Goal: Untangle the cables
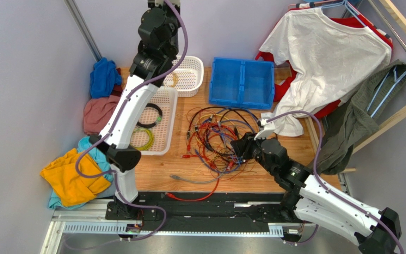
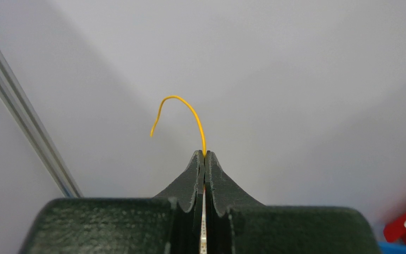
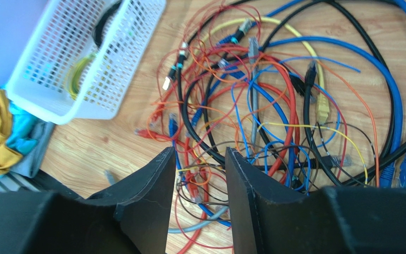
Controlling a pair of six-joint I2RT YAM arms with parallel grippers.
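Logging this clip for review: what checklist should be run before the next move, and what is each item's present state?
1. Left claw shut on the yellow wire: ok.
2. That wire's lower run free of the tangle: cannot tell, it is hidden behind the claw.
3. Right claw open above the tangle: ok.
4. Only one strand between its fingers: not ok, several thin wires cross the gap.
5. White basket apart from the tangle: ok.
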